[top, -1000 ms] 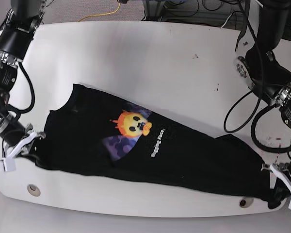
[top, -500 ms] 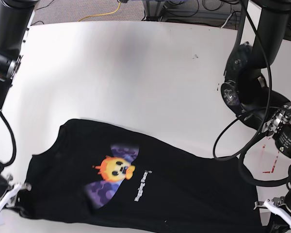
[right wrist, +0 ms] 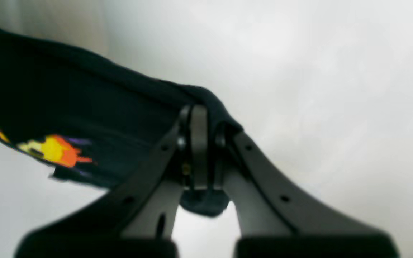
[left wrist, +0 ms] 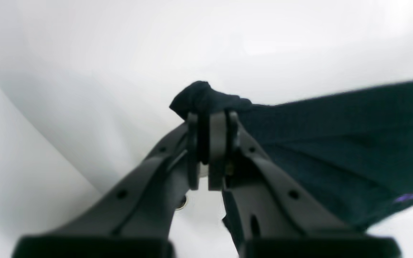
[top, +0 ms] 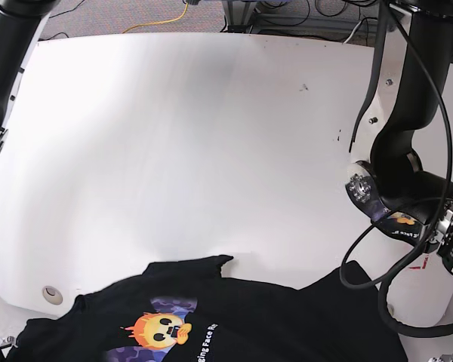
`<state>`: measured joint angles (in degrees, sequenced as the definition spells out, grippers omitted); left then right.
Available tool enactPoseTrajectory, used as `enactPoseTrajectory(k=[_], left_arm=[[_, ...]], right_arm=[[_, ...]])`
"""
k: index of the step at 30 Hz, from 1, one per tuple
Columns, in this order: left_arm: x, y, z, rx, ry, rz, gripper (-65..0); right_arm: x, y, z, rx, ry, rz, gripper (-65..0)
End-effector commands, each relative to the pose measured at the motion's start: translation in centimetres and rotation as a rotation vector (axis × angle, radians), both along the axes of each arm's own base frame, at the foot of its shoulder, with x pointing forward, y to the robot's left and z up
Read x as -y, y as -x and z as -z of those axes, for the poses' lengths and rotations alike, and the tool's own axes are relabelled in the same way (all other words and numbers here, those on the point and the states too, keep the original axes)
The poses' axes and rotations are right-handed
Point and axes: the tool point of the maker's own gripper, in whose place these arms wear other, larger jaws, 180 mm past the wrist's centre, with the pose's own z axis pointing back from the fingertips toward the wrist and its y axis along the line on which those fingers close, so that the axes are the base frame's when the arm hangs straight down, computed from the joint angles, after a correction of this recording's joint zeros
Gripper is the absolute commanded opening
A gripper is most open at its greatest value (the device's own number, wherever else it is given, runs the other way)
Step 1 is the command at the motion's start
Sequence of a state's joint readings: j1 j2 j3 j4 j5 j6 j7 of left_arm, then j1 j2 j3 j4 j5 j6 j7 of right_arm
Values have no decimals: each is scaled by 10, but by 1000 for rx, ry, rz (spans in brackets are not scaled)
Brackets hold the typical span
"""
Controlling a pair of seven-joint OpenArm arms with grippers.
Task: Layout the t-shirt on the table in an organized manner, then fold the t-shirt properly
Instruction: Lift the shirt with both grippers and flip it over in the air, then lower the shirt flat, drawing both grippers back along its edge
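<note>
The black t-shirt [top: 211,317] with an orange and yellow face print hangs spread across the near edge of the white table [top: 196,136], its lower part cut off by the frame. In the left wrist view my left gripper [left wrist: 210,116] is shut on a bunched corner of the t-shirt [left wrist: 335,143], which stretches taut to the right. In the right wrist view my right gripper [right wrist: 199,109] is shut on another corner of the t-shirt [right wrist: 66,107], which stretches left with the print showing. Both grippers are below the base view's bottom edge.
The right arm's elbow and looping black cables [top: 396,185] stand over the table's right side. A round grommet hole [top: 52,294] sits near the front left edge. Red tape marks [top: 417,265] lie at the right. A yellow cable [top: 166,19] lies on the floor behind.
Both grippers have pulled the t-shirt toward the near edge, out of the bottom of the base view. The shirt has slid down the frame.
</note>
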<state>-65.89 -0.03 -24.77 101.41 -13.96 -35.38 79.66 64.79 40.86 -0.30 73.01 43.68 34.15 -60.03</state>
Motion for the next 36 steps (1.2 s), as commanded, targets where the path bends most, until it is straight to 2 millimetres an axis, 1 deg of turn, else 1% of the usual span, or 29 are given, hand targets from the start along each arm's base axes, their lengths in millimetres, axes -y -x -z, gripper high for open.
enactPoseTrajectory(k=[1,3,6,8,9,10,11,13,14,15,17,19,21,24,25,27,28,29,31,33,36], left_arm=[[4,3,-19,57,-5,12,-650],[3,2,-14,43,-4,11,-650],[3,-3,15,-17,-7,8,-650],[-2,-4,32,-57,-14,-2,-650],[-4,-5,46,-86,-17,-8,-650],[-4,-6,52,-100,-17,-8,-650],[-4,-7,75,-148,-15,-6,-650],[-5,-6,97,-194,-16,-8,-650],[-7,-4,115,-229,-18,-14,-650],[-10,-2,125,-248,-21,-22,-650],[-15,6,150,-302,-32,-41,-650],[-17,14,170,-350,-39,-52,-650],[-24,26,194,-395,-45,-76,-650],[-34,43,228,-467,-53,-103,-650],[-41,53,244,-504,-58,-122,-650],[-49,67,266,-554,-50,-135,-650],[-56,78,282,-588,-34,-141,-650],[-59,82,287,-600,-28,-144,-650],[-67,103,313,-659,4,-145,-650],[-75,121,331,-701,23,-150,-650],[-88,146,350,-755,42,-164,-650]], right_arm=[[12,6,-18,33,9,32,-650],[14,9,-9,13,24,39,-650],[10,14,13,-17,49,32,-650],[12,21,22,-14,45,38,-650],[13,26,32,-27,41,41,-650],[14,29,38,-36,39,43,-650],[16,37,52,-58,31,49,-650],[17,47,64,-75,26,50,-650],[18,54,76,-94,22,50,-650],[18,58,84,-107,23,50,-650],[17,70,106,-144,19,46,-650],[17,81,124,-171,15,42,-650],[13,97,150,-214,-5,37,-650],[8,115,179,-258,-30,38,-650],[6,124,189,-273,-35,42,-650],[3,139,207,-309,-39,47,-650],[-2,151,221,-336,-44,45,-650],[-3,155,226,-346,-47,46,-650],[-12,172,244,-381,-59,42,-650],[-20,186,257,-408,-74,40,-650],[-31,203,274,-448,-97,35,-650]])
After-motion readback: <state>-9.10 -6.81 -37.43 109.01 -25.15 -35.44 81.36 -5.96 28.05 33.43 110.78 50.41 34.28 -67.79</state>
